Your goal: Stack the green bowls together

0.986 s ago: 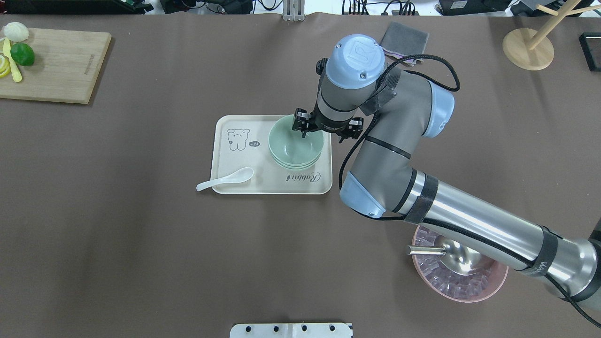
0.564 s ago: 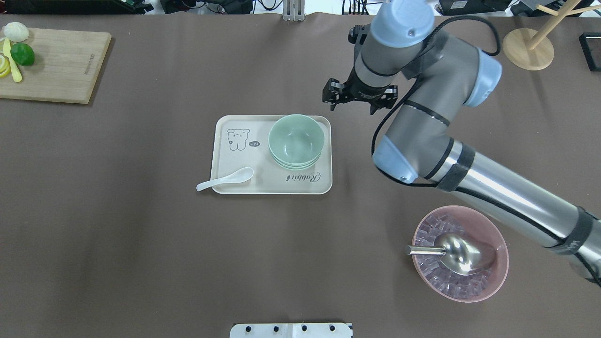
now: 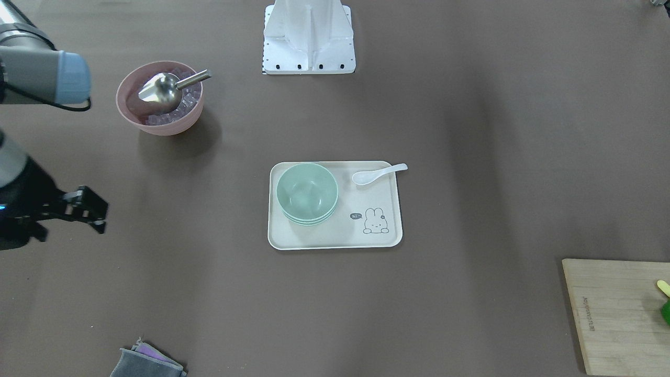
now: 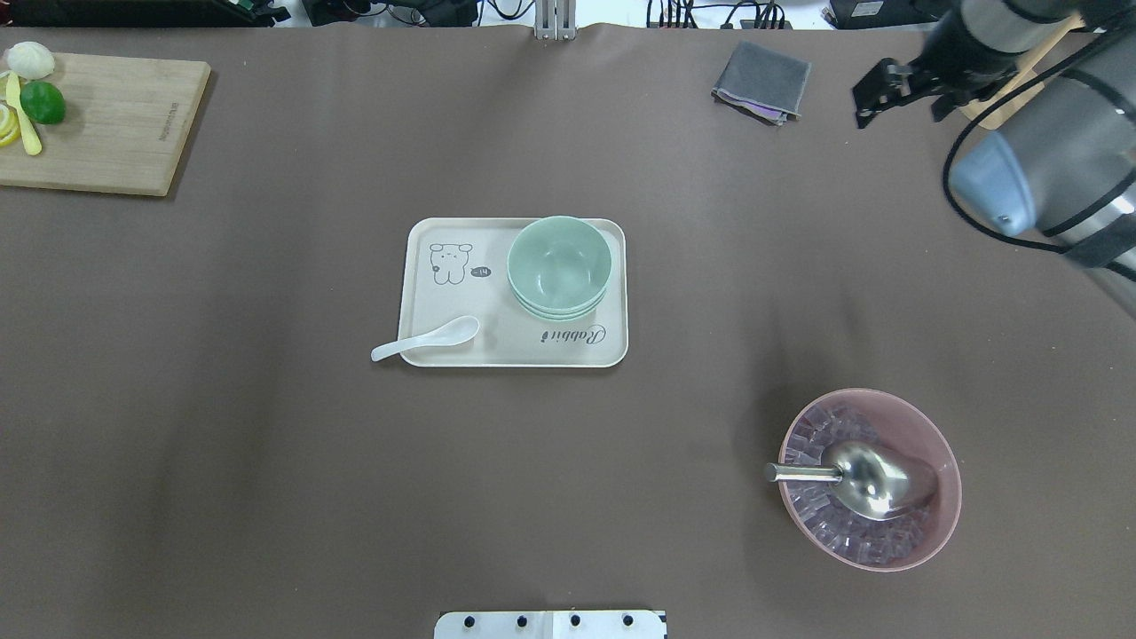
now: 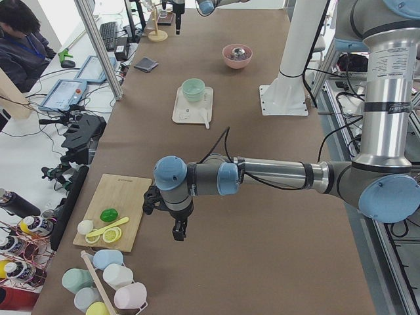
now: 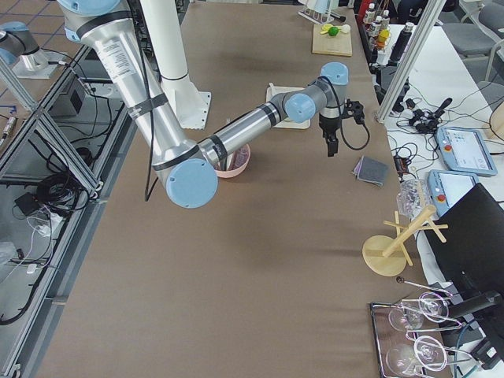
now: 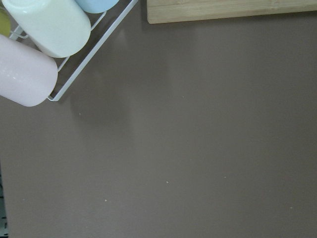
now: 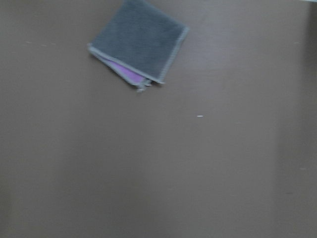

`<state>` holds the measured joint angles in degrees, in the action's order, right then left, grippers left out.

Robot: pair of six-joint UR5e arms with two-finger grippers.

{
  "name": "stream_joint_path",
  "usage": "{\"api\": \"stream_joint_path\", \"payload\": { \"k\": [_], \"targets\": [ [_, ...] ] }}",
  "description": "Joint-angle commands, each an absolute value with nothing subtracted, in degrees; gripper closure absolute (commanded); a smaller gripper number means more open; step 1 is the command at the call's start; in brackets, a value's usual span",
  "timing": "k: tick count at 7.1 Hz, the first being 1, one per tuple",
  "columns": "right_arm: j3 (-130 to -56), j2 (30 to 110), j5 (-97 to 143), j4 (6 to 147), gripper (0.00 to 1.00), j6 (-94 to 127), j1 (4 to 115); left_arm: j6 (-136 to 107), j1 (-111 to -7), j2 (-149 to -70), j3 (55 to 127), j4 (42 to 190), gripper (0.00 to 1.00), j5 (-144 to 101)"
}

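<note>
From above, the three green bowls (image 4: 559, 264) sat one inside another on the right part of a cream tray (image 4: 497, 348), in the middle of the brown surface (image 4: 266, 461). A white spoon (image 4: 426, 339) lay across the tray's left edge with its handle sticking out. The right claw (image 4: 912, 99) hung far off by the top right corner, near a gray cloth (image 4: 761, 82). Its two fingers were apart, with nothing between them. A pink bowl (image 4: 942, 524) with a metal scoop (image 4: 874, 479) in it stood well away from the tray. From the front, the stack of bowls was on the tray's left part, and the right claw was at the left edge, holding nothing. From the left end, the left claw (image 5: 178, 230) hung beside a wooden board (image 5: 121, 197) with fruit on it. Its fingers were apart. From the right end, the right arm hid most of the tray. The left wrist camera showed bare surface, the board's edge and some cups (image 7: 47, 25) in a wire rack. The right wrist camera showed the gray cloth lying on the surface.
</note>
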<state>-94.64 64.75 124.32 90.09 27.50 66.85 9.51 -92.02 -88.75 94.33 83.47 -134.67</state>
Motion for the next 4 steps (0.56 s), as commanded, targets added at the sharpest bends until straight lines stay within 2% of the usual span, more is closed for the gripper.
{"api": "stream_joint_path", "payload": {
  "k": [1, 4],
  "targets": [
    [-94.57, 74.83, 124.8, 93.52, 0.0, 7.53, 76.87, 9.58, -92.02, -88.42, 94.13, 83.76, 0.02, -135.35],
    [-96.15, 90.75, 124.45, 92.9, 0.0, -0.97, 82.53, 9.58, -92.02, -88.07, 94.13, 83.76, 0.02, -135.26]
  ]
}}
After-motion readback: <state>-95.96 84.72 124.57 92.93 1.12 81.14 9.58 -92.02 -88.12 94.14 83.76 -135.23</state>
